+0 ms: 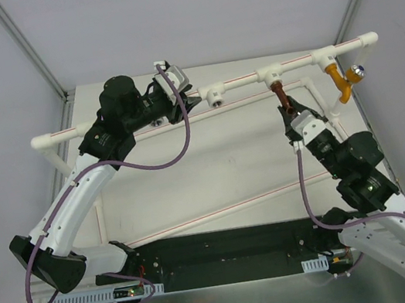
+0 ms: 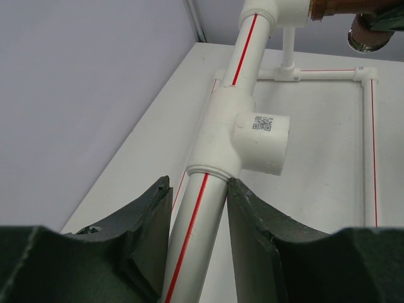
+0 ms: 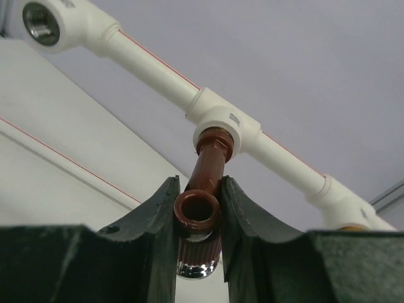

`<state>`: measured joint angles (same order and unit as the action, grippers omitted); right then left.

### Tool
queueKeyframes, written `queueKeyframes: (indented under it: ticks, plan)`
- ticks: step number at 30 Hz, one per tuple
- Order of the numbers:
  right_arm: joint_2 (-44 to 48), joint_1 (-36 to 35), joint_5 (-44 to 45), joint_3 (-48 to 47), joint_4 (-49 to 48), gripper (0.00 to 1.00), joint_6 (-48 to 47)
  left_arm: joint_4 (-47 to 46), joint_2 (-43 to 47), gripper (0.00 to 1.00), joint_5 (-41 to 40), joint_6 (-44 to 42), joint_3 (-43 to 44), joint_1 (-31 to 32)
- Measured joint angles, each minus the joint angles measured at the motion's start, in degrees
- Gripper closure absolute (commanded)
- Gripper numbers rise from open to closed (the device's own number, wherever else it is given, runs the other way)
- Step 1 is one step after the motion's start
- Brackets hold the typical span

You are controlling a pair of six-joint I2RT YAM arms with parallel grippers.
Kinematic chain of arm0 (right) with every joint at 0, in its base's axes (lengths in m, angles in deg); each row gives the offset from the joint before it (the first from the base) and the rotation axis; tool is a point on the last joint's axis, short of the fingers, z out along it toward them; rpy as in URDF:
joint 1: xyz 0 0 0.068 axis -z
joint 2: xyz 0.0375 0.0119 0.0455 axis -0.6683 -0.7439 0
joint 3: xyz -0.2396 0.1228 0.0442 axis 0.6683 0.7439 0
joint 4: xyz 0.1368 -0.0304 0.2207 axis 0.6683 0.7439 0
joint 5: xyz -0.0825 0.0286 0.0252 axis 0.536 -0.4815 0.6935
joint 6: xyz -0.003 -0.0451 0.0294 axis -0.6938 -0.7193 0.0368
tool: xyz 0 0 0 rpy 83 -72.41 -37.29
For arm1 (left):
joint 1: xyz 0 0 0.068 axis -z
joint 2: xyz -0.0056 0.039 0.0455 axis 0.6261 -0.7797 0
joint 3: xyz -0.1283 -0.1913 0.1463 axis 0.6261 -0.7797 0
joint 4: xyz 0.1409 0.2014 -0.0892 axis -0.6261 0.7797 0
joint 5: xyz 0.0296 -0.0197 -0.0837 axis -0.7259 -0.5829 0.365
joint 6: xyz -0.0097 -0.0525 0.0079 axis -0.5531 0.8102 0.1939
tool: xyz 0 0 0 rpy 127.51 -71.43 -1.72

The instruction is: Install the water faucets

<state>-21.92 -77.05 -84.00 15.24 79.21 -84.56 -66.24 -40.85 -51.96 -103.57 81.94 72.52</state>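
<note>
Right fingers (image 3: 151, 227) grip one brown faucet (image 3: 208, 167), left fingers (image 2: 139, 227) clamp the pipe (image 2: 196, 221); one orange faucet (image 1: 342, 84) beyond.

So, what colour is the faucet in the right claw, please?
Faucet: dark reddish-brown, right wrist view best.

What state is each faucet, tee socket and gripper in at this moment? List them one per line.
Reddish-brown faucet: end in the middle tee, gripped.
Orange-yellow faucet: fitted in the right tee, unheld.
Left tee socket: empty.
Left gripper: jaws shut on the white pipe.
Right gripper: jaws shut on the reddish-brown faucet.
</note>
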Motion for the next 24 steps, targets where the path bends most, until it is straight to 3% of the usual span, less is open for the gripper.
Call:
queueKeyframes:
  ticks: [12, 24]
  plan:
    - [2.3, 0.5, 4.7, 5.7, -10.6, 1.00, 32.9, 0.3, 0.0, 0.95, 0.1, 0.2, 0.0, 0.0]
    - [0.7, 1.1, 15.0, 8.3, -15.5, 1.00, 86.6, -0.1, 0.0, 0.96, 0.0, -0.1, 0.0, -0.1]
